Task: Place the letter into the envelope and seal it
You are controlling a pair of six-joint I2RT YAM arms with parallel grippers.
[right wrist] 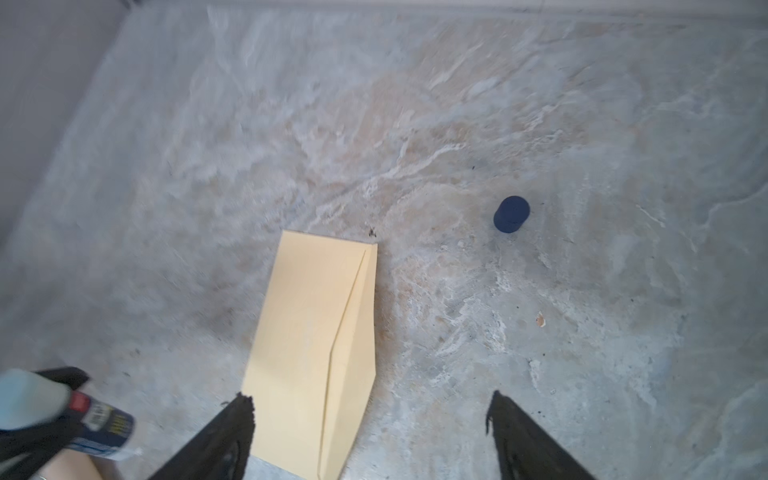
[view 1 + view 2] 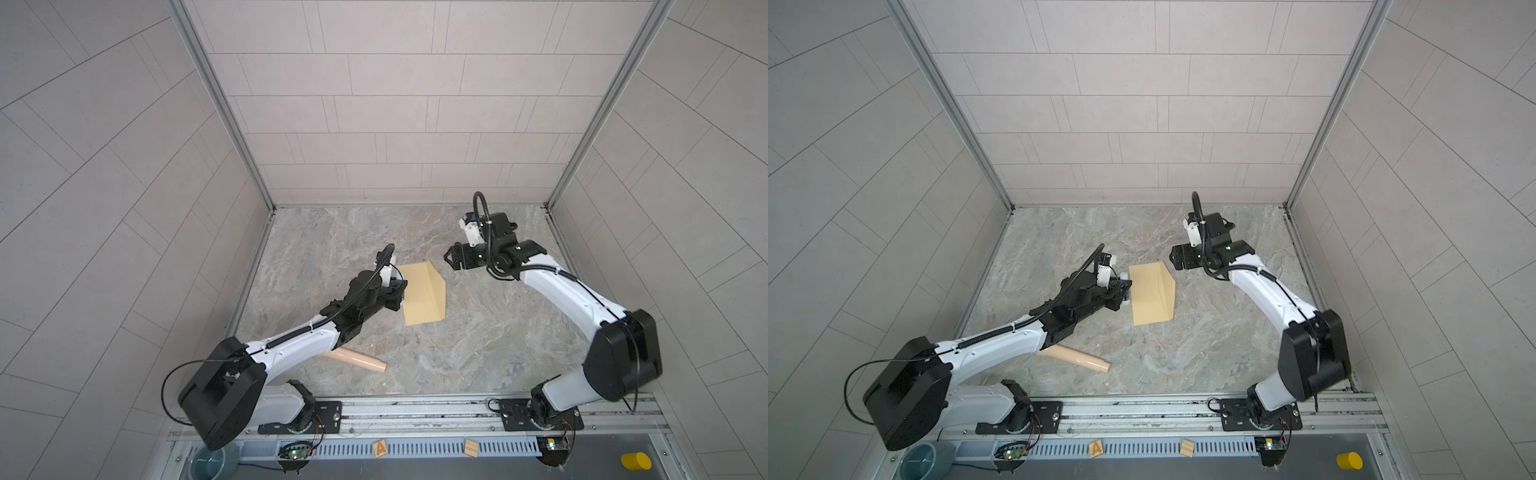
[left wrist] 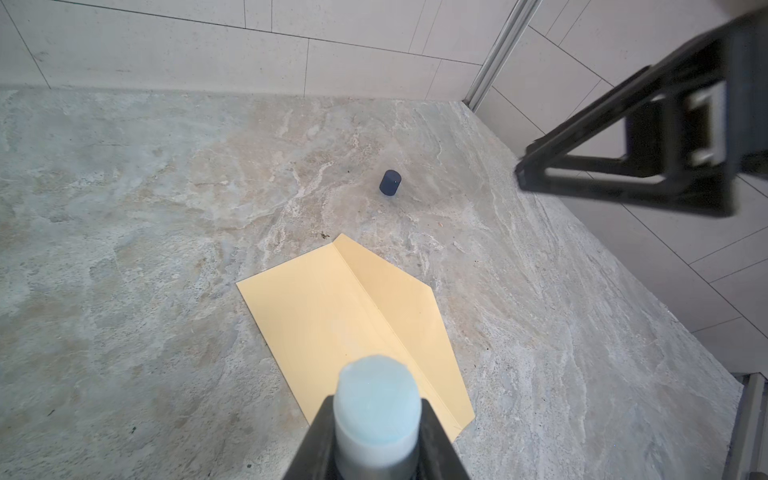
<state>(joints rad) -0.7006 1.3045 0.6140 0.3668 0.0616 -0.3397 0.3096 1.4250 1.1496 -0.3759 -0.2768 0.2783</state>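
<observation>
Tan envelope [image 2: 424, 297] on marble bench [image 2: 478, 332], flap unfolded — left claw [image 2: 1124, 291] pinching glue stick [image 3: 376, 399] beside it, right claw [image 2: 448, 258] spread wide, centre right of frame.

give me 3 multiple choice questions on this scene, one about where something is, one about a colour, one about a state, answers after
1. Where is the glue stick?
A. in the left gripper
B. in the right gripper
C. lying on the table

2. What colour is the small cap on the table?
A. red
B. dark blue
C. white

3. What state is the right gripper in?
A. shut on the cap
B. open and empty
C. shut on the glue stick

Answers:
1 A: the left wrist view shows the stick clamped between that gripper's two fingers.
2 B: both wrist views show it dark blue.
3 B: in the right wrist view its jaws stand wide apart with nothing between them.
</observation>
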